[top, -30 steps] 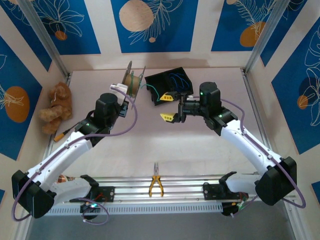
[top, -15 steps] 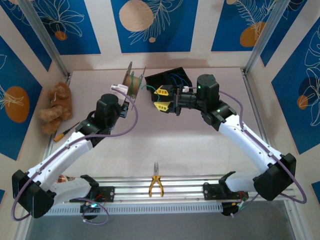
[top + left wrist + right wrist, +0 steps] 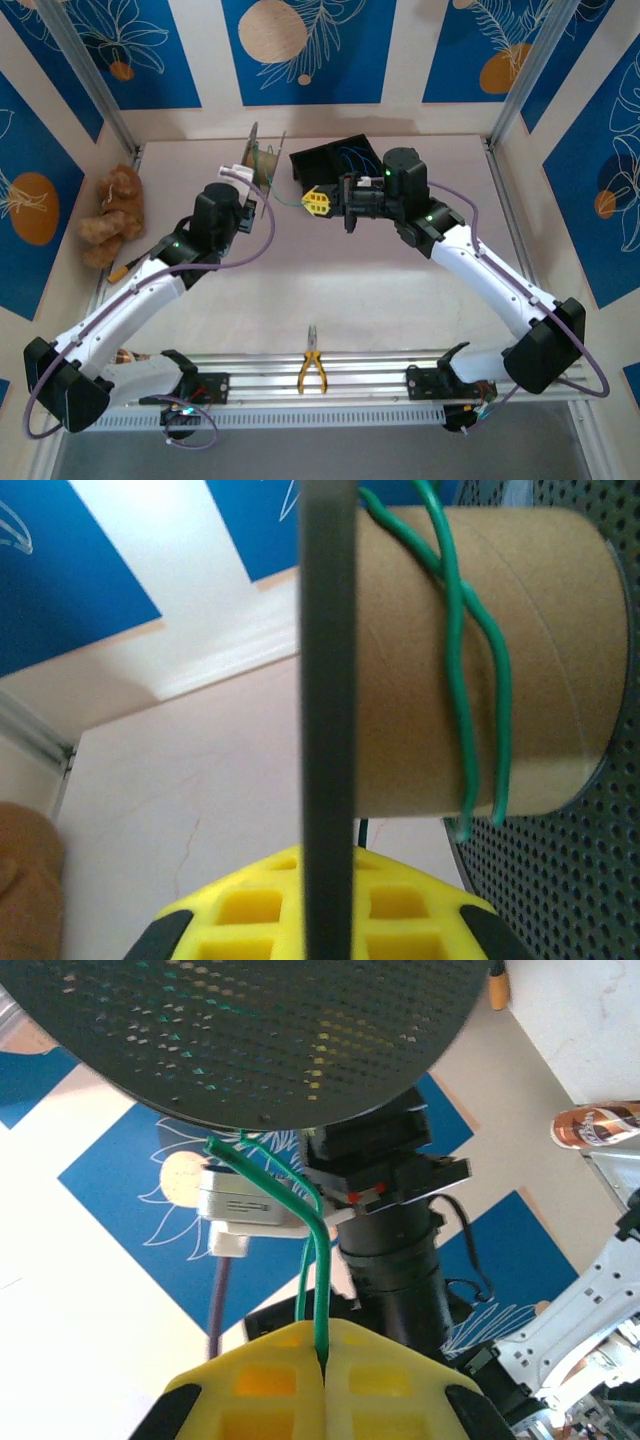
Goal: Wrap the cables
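From above, the left claw (image 3: 238, 172) clamps a flange of the cardboard-cored metal spool (image 3: 265, 160) far across the pale surface (image 3: 330, 280); left wrist view, thin green cable (image 3: 462, 680) winds round the core; right wrist view, the right claw (image 3: 322, 1365) pinches that cable.

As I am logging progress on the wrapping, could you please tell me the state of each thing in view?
Thin green wire: a few turns on the spool, end pinched.
Cardboard-core spool with perforated metal flanges: held by one flange.
Left fingers: shut on the flange.
Right fingers: shut on the wire.
Black box: open, blue cables loose inside.
Yellow-handled pliers: lying flat, unused.
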